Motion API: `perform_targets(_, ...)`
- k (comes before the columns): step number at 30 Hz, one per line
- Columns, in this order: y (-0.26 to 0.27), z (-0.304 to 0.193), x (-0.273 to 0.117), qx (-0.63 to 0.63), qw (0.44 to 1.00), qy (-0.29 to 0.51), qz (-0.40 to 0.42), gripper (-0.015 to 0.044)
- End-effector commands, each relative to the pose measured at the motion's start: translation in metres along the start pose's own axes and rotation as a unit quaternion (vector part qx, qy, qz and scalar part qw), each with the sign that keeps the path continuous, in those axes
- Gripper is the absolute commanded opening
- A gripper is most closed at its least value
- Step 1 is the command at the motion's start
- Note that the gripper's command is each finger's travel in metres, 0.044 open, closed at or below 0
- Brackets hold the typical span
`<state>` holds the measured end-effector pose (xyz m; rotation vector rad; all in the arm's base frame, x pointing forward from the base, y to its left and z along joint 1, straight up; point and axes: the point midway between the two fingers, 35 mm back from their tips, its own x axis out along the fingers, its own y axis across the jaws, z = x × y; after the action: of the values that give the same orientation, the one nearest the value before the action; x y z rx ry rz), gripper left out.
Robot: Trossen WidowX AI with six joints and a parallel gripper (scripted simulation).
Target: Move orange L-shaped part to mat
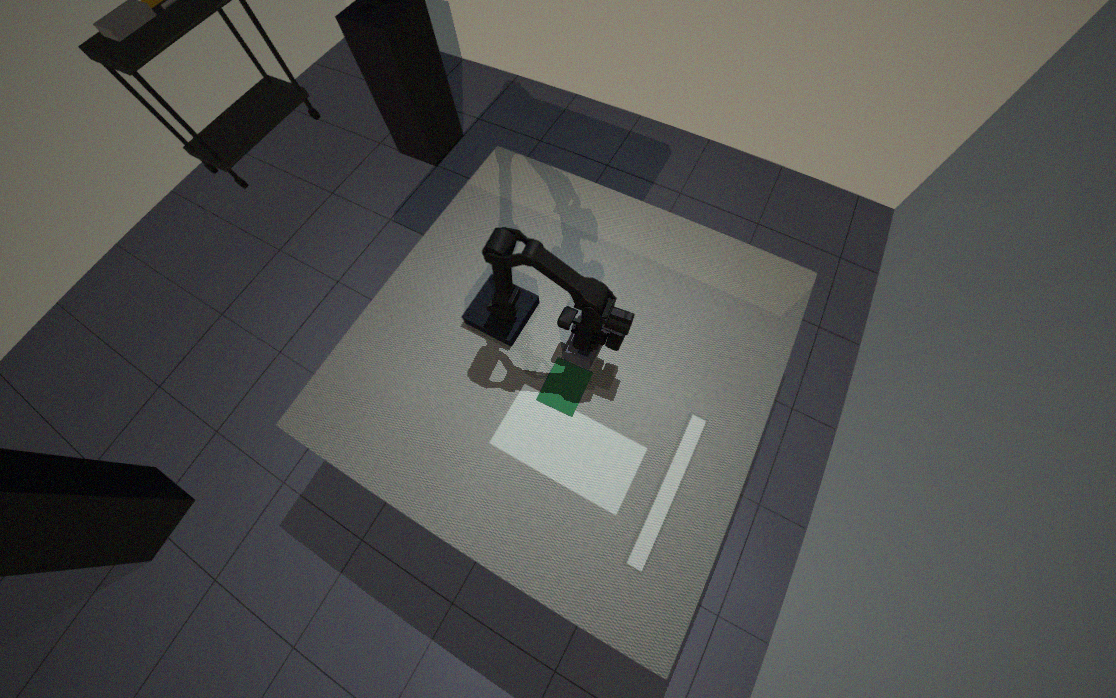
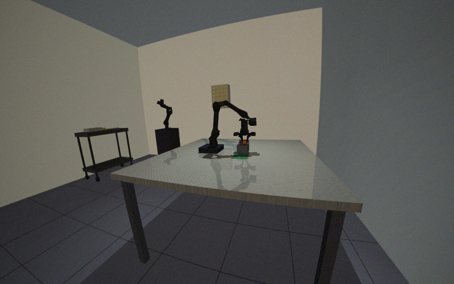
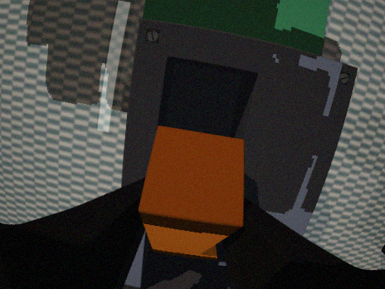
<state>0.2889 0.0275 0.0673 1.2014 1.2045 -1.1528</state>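
The orange part (image 2: 244, 142) (image 3: 192, 176) is tipped up, with its raised end above the grey tray (image 1: 579, 357) (image 2: 242, 149) (image 3: 286, 120). An open dark stretch of the pocket shows beside it in the wrist view. Its lower L-shaped end is mostly hidden. My gripper (image 2: 244, 140) (image 3: 188, 195) is down at the tray, its two fingers against opposite sides of the raised end, shut on the part. In the top view the arm hides the part. The green mat (image 1: 562, 401) (image 2: 239, 157) (image 3: 304, 14) lies flat against the tray's near side, partly in shadow.
The arm's dark base (image 1: 500, 316) (image 2: 210, 148) stands on the table (image 1: 395, 411) (image 2: 187, 170), left of the tray. A bright rectangle (image 1: 567, 452) and a narrow bright strip (image 1: 668, 493) lie across the table top. A cart and a pedestal stand off the table.
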Motion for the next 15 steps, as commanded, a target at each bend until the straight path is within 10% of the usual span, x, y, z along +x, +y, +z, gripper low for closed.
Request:
perform_targets(1,0.0,0.0,-0.0004,0.0,1.0,0.0,0.0,0.0102)
perform_targets(15,0.0,0.0,-0.0028,0.0,1.0,0.0,0.0,0.0)
